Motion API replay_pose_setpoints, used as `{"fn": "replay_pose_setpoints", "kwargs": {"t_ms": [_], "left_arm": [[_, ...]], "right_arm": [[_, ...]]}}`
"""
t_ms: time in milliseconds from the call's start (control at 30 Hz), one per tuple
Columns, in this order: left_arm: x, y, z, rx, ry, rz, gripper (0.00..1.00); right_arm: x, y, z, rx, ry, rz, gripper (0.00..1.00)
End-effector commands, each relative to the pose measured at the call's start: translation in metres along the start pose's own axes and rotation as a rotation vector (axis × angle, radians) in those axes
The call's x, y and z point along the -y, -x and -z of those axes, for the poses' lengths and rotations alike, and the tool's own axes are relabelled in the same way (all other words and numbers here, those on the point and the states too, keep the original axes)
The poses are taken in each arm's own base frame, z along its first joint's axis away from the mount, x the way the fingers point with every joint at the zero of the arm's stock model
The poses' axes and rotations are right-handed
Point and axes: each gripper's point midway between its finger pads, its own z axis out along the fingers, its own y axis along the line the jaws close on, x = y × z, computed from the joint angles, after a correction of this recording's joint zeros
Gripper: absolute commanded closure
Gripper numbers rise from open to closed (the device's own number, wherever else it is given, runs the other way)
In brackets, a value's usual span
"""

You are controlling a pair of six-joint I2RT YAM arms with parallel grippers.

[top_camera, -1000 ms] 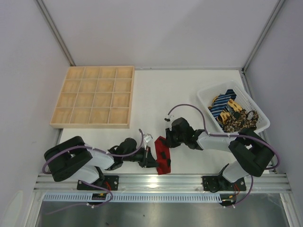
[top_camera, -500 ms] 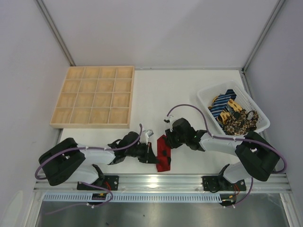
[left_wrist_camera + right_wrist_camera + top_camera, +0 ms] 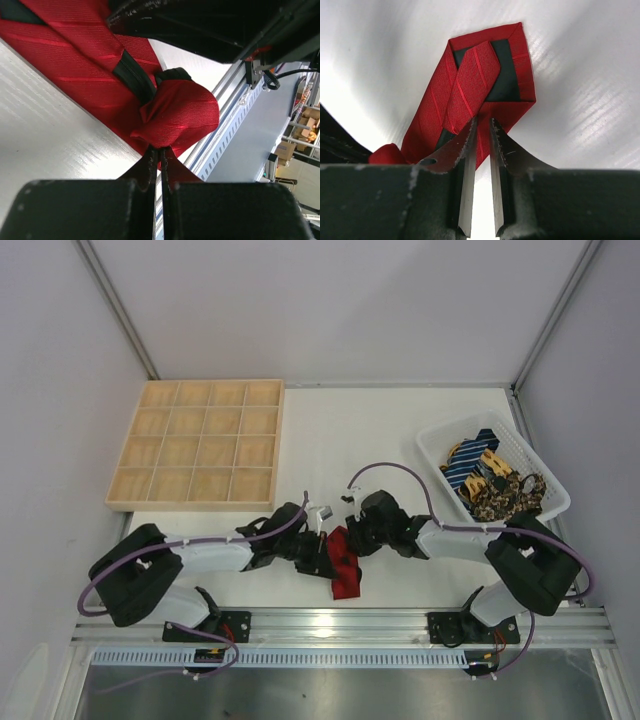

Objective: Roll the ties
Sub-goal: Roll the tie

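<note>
The red tie (image 3: 345,576) lies on the white table between my two arms, near the front edge. In the left wrist view its end (image 3: 181,113) is bunched into a rounded fold, and my left gripper (image 3: 161,148) is shut on that fold. From above, the left gripper (image 3: 322,557) sits at the tie's left side. My right gripper (image 3: 352,543) is at the tie's far end. Its jaws (image 3: 482,122) stand a narrow gap apart, tips down on the flat pointed end (image 3: 470,90), which shows dark lining; nothing is seen pinched between them. More ties are piled in the basket: navy striped (image 3: 466,466), mustard (image 3: 491,461), speckled (image 3: 506,496).
A white mesh basket (image 3: 432,437) stands at the right. A wooden tray (image 3: 190,505) with several square compartments lies at the back left. A metal rail (image 3: 340,620) runs along the front edge just below the tie. Grey walls close in the table.
My left gripper has swung right and away from the rail, carrying the tie's near end toward the right gripper. The tie now lies shorter and bunched. The right gripper has hardly moved.
</note>
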Motion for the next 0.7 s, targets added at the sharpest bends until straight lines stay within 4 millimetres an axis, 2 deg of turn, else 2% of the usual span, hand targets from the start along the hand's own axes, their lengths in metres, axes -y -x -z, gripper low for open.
{"fn": "replay_pose_setpoints", "kwargs": {"t_ms": [0,100,200,300,367,400,433,533,633,667], "left_arm": [[-0.007,-0.001,0.002,-0.046,0.033,0.029,1.00],[-0.008,0.000,0.000,-0.066,0.025,0.045,1.00],[-0.012,-0.005,-0.001,-0.102,0.030,0.058,0.99],[-0.014,-0.004,-0.003,-0.113,0.028,0.068,1.00],[-0.017,-0.010,-0.003,-0.163,0.043,0.088,0.99],[-0.012,-0.001,-0.004,-0.154,0.038,0.062,1.00],[-0.015,-0.003,-0.003,-0.172,0.058,0.069,1.00],[-0.011,0.006,-0.001,-0.166,0.064,0.051,1.00],[-0.010,0.009,0.000,-0.178,0.068,0.037,1.00],[-0.010,0.010,0.000,-0.180,0.070,0.031,1.00]], "right_arm": [[-0.010,0.003,-0.004,0.001,0.042,0.030,0.80],[-0.007,0.006,0.000,0.015,0.022,0.049,0.79],[0.002,0.015,0.008,0.045,-0.028,0.097,0.74],[0.006,0.033,0.020,0.111,-0.063,0.140,0.66],[0.002,0.045,0.033,0.171,-0.055,0.186,0.59],[0.001,0.050,0.038,0.200,-0.051,0.242,0.55],[-0.001,0.053,0.042,0.221,-0.047,0.274,0.48],[-0.005,0.072,0.061,0.299,-0.053,0.380,0.40],[-0.011,0.089,0.080,0.341,-0.060,0.402,0.33],[-0.009,0.085,0.083,0.320,-0.063,0.381,0.28]]}}
